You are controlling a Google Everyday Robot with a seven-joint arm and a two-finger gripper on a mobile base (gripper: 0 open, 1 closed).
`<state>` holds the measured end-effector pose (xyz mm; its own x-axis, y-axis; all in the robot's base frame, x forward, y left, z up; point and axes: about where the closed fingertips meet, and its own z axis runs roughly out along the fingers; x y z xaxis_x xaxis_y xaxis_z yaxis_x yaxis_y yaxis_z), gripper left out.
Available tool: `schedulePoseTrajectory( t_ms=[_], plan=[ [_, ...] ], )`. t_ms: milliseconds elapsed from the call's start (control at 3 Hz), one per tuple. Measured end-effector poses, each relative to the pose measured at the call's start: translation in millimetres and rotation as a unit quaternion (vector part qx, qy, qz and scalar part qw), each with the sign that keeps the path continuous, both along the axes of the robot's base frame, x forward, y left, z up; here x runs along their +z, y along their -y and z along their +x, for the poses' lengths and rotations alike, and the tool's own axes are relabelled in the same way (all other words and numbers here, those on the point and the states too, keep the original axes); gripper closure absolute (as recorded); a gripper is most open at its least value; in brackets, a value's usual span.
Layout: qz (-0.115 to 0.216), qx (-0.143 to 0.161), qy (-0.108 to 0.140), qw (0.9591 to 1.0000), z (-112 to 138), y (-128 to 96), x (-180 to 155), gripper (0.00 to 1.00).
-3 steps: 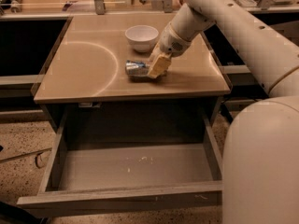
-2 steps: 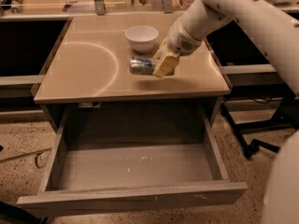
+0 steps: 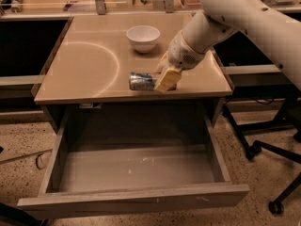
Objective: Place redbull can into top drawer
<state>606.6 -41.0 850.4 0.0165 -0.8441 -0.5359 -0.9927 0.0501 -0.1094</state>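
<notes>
The redbull can (image 3: 142, 81), silver and blue, lies sideways near the front edge of the tan tabletop (image 3: 89, 65). My gripper (image 3: 162, 80) comes in from the upper right and is shut on the can's right end. One tan finger (image 3: 168, 78) shows in front of the can. The top drawer (image 3: 136, 169) is pulled wide open below the table. Its grey floor holds only small white scuffs, and its front panel (image 3: 131, 199) is nearest the camera. The can is above the table, just behind the drawer opening.
A white bowl (image 3: 143, 37) stands at the back middle of the tabletop, behind the can. My white arm (image 3: 244, 18) crosses the upper right. Black chair legs and castors (image 3: 277, 140) stand on the speckled floor to the right of the drawer.
My gripper has carried the can from near the bowl toward the table's front edge, closer to the open drawer. The bowl and the drawer have not moved.
</notes>
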Motion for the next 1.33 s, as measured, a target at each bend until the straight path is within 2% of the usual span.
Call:
schedulePoseTrajectory(
  t_ms=[333,667,1000,1333],
  plan=[
    [-0.004,0.001,-0.01,0.9999,-13.5,-2.6,-5.0,1.0],
    [0.002,-0.022,-0.019,0.9996,-51.9,-2.8,-4.2,1.0],
    [0.012,-0.043,-0.045,0.998,-96.3,-7.7,-33.5,1.0],
    [0.018,-0.043,-0.076,0.996,-118.5,-21.8,-67.6,1.0]
  ],
)
